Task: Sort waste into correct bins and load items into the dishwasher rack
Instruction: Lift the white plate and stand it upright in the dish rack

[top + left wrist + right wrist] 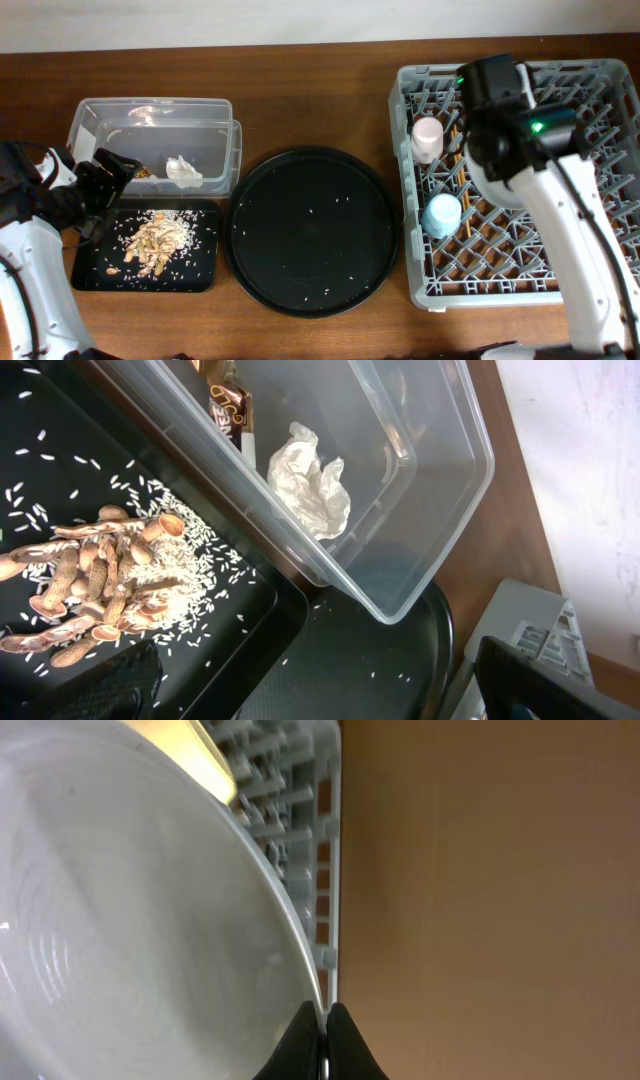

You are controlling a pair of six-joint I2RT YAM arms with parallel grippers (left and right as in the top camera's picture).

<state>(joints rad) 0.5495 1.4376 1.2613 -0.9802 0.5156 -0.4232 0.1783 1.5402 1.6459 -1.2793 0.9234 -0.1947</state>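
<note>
Right gripper (322, 1038): fingers nearly closed, pinching the rim of the plate (130, 940). The plate is pale grey-white with faint concentric rings and looks clean. It fills most of the right wrist view and sits over the dishwasher rack (590, 110) at the right edge of the table. Can't tell if it rests on the pegs or hangs clear of them. Overhead, the arm hides most of it.

A yellow patch (195, 755) shows behind the plate's upper rim, inside the rack.

Left gripper (108, 170): fingers spread wide, holding nothing. It hovers at the left edge of the table, over the seam between the clear box (200, 115) and the black tray (195, 270).

The clear box is toward the far left corner. The gold-brown wrapper (228, 405) and the crumpled white tissue (310, 475) lie inside, near each other, not touching.

The black tray is just in front of the box, near the left edge. It holds a heap of tan food scraps (95, 585) with rice scattered around.

The round black tray (300, 180) is mid-table, with a few loose rice grains (330, 290) on it.

The pink cup (428, 138) and blue cup (441, 214) are in the rack's left column, pink farther back.
</note>
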